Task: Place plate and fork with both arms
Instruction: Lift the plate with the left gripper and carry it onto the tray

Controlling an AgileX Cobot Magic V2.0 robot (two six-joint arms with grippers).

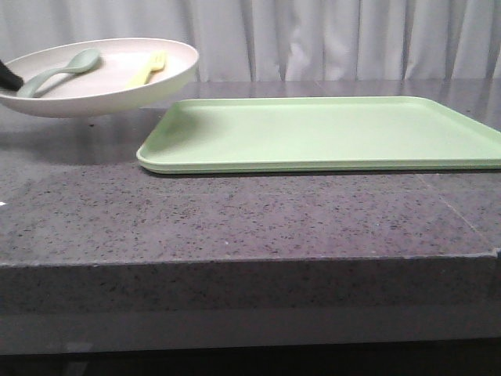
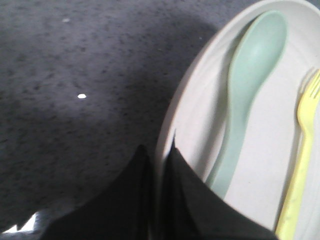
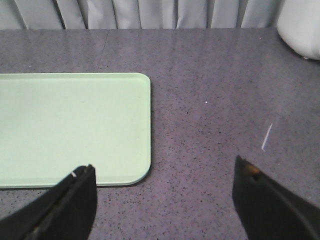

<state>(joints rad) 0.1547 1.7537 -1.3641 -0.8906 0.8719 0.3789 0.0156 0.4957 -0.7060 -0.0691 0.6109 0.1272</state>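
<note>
Plate [image 1: 117, 92], pinched at its rim by the left gripper [image 2: 160, 165] and held raised above the bench's far left edge with fork [image 1: 149, 69] and spoon [image 1: 59, 72] aboard, should travel level toward the tray [image 1: 329, 133], while the right gripper [image 3: 162, 200] hangs wide.

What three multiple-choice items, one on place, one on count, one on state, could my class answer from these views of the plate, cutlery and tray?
1. Where does the fork lie?
A on the tray
B in the plate
C on the counter

2. How many utensils are in the plate?
A one
B two
C three

3. The right pincer is:
A open
B shut on the spoon
C shut on the tray

Key: 1 B, it lies beside the spoon in the plate; 2 B, spoon and fork; 3 A, its fingers stand wide apart over the counter, beside the tray.
</note>
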